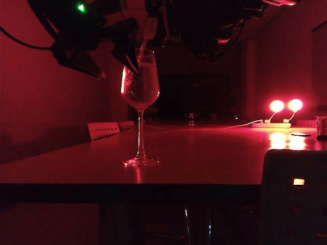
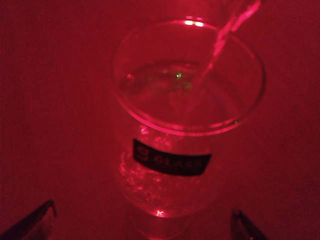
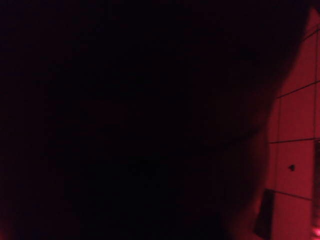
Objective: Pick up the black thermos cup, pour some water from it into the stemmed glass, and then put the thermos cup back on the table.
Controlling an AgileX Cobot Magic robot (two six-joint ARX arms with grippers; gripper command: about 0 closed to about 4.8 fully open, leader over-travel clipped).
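Left tool (image 2: 142, 222): jaws wide, nothing between them; both finger tips (image 2: 35, 217) visible in its wrist view, apart from the stemmed glass (image 1: 140, 84), which sits ahead of and between them. In the exterior view the left tool hangs at about 10 o'clock of the glass bowl, close beside the rim.

Right tool: wrist view almost fully blocked by a dark mass, can't tell how far open it is; it grips the black thermos cup. In the exterior view that arm is a dark bulk above the glass at about 1 o'clock; the black thermos cup can't be separated from it.

A thin stream of water (image 2: 222, 37) falls from above into the glass mouth; water (image 2: 175, 92) inside, bubbles on the bowl wall.

Label: black sticker (image 2: 171, 159) on the bowl, reads "GLASS", the rest too blurred.

Glass upright, long axis vertical, foot on the desk (image 1: 204, 158), left of centre. Two lamps (image 1: 286, 106) at 3 o'clock, close together.
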